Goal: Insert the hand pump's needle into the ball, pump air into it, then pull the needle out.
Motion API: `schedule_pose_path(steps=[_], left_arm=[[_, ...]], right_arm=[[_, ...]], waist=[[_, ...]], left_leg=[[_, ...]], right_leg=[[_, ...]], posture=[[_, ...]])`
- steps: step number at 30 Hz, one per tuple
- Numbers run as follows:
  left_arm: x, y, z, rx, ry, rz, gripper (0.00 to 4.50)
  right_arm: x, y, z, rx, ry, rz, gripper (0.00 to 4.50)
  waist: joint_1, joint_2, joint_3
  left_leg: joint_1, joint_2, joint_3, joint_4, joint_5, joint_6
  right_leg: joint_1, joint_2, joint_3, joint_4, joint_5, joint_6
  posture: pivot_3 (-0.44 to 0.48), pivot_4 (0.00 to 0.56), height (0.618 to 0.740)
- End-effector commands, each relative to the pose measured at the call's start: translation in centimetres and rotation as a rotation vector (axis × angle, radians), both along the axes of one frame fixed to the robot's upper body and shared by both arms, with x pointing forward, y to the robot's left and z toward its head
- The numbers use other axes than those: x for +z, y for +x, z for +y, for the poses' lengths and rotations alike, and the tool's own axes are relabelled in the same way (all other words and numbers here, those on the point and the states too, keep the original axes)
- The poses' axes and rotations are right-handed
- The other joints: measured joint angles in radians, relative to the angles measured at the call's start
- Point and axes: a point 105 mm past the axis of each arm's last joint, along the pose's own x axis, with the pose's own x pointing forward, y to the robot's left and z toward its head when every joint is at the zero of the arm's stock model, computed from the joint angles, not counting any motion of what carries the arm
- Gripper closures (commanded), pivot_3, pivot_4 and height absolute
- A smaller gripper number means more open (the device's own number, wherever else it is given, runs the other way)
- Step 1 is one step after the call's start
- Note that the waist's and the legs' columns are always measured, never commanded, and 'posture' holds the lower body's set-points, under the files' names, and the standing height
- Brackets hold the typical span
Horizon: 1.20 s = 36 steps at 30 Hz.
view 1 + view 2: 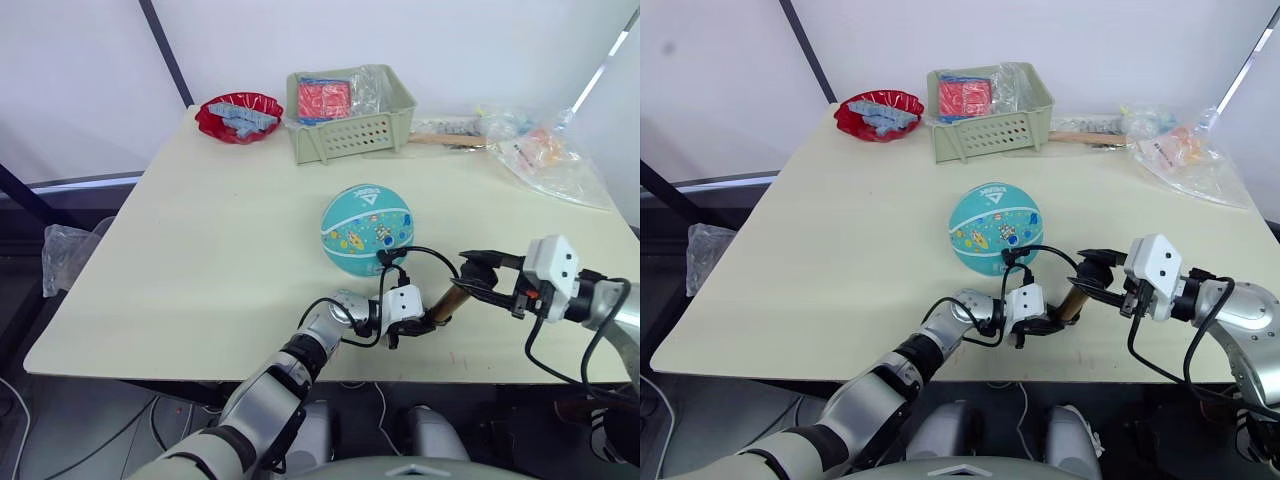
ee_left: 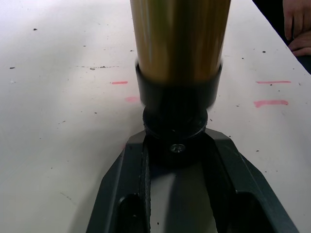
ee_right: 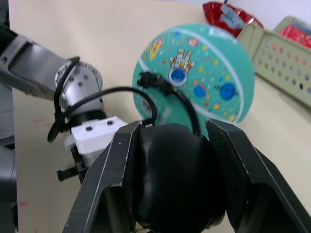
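Observation:
The teal ball (image 1: 367,228) rests on the cream table (image 1: 220,250). The hand pump lies tilted between my grippers just in front of it, its gold barrel (image 1: 447,300) showing. My left gripper (image 1: 425,322) is shut on the pump's black foot end (image 2: 175,121). The right gripper (image 1: 478,275) is shut on the black handle (image 3: 175,174). A thin black hose (image 3: 180,99) loops from the pump to the ball. The needle's black fitting (image 3: 153,81) sits against the ball's surface, and its metal tip is hidden.
A green basket (image 1: 350,130) with red packets and a red bowl (image 1: 238,117) stand at the back. Plastic bags (image 1: 545,150) lie at the back right. A person's hand (image 2: 296,29) rests at the table's edge. The table's front edge is close below my grippers.

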Motion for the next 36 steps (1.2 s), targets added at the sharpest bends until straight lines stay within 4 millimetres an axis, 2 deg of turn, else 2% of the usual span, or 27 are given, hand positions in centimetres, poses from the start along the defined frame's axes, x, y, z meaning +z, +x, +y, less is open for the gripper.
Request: schedule_pose_path(steps=[1, 6, 10, 13, 21, 25, 28, 32, 36], left_arm=[[-5.4, -1.8, 3.9, 0.053, 0.214, 0.143, 3.42], [-5.4, -1.7, 3.9, 0.054, 0.214, 0.142, 3.42], [-5.4, -1.8, 3.9, 0.054, 0.213, 0.145, 3.42], [-5.3, -1.8, 3.8, 0.051, 0.214, 0.144, 3.42], [-5.3, -1.8, 3.7, 0.044, 0.214, 0.139, 3.42], [-5.3, -1.7, 3.7, 0.044, 0.215, 0.137, 3.42], [-5.3, -1.7, 3.7, 0.043, 0.216, 0.137, 3.42], [-5.3, -1.7, 3.7, 0.042, 0.217, 0.136, 3.42], [-5.3, -1.7, 3.7, 0.040, 0.218, 0.135, 3.42]], right_arm=[[-1.8, -0.5, -0.1, 0.009, -0.029, 0.081, 2.92], [-0.1, -0.2, -0.3, 0.004, -0.007, 0.037, 2.92], [4.4, 0.2, -0.9, -0.007, 0.058, -0.050, 2.92], [6.7, 0.2, -1.1, 0.001, 0.087, -0.084, 2.92], [11.4, 0.1, -1.6, 0.001, 0.162, -0.155, 2.92], [12.8, -0.2, -1.9, 0.001, 0.176, -0.170, 2.92], [15.0, -0.5, -2.1, 0.007, 0.193, -0.212, 2.92], [16.5, -0.7, -2.0, 0.009, 0.204, -0.236, 2.92], [16.2, -0.6, -2.0, 0.004, 0.196, -0.220, 2.92]], waist=[[0.000, 0.000, 0.000], [0.001, 0.000, 0.001], [0.003, 0.005, 0.007], [0.004, 0.007, 0.010], [0.003, 0.007, 0.014], [0.003, 0.008, 0.015], [0.002, 0.010, 0.017], [0.002, 0.011, 0.017], [0.001, 0.011, 0.017]], left_leg=[[0.000, 0.000, 0.000, 0.000, 0.000, 0.000], [0.000, 0.000, 0.000, 0.000, 0.000, 0.000], [0.000, 0.000, 0.000, 0.000, 0.000, 0.000], [-0.001, 0.000, 0.000, 0.000, 0.001, 0.002], [-0.002, -0.001, 0.000, 0.000, 0.001, 0.001], [-0.002, -0.001, 0.000, 0.000, 0.000, 0.001], [-0.002, -0.001, 0.000, 0.000, 0.000, 0.000], [-0.002, -0.001, 0.000, 0.000, 0.000, 0.000], [-0.003, -0.001, 0.001, 0.000, 0.000, 0.000]], right_leg=[[0.000, 0.000, 0.000, 0.000, 0.000, 0.000], [0.000, 0.000, 0.000, 0.000, 0.000, 0.000], [0.000, 0.000, 0.000, 0.000, 0.000, 0.000], [0.000, 0.000, -0.001, -0.001, 0.000, 0.000], [-0.001, -0.001, -0.001, -0.001, 0.000, 0.000], [-0.001, -0.001, -0.001, -0.001, 0.000, 0.000], [-0.001, -0.001, 0.000, -0.001, 0.000, 0.000], [-0.001, -0.002, -0.001, 0.000, 0.000, 0.000], [-0.002, -0.002, 0.000, -0.001, 0.000, 0.000]], posture=[[0.000, 0.150, 0.738], [0.000, 0.150, 0.738], [0.000, 0.150, 0.738], [0.000, 0.150, 0.738], [0.000, 0.150, 0.738], [0.000, 0.150, 0.738], [0.000, 0.150, 0.738], [0.000, 0.150, 0.738], [0.000, 0.150, 0.738]])
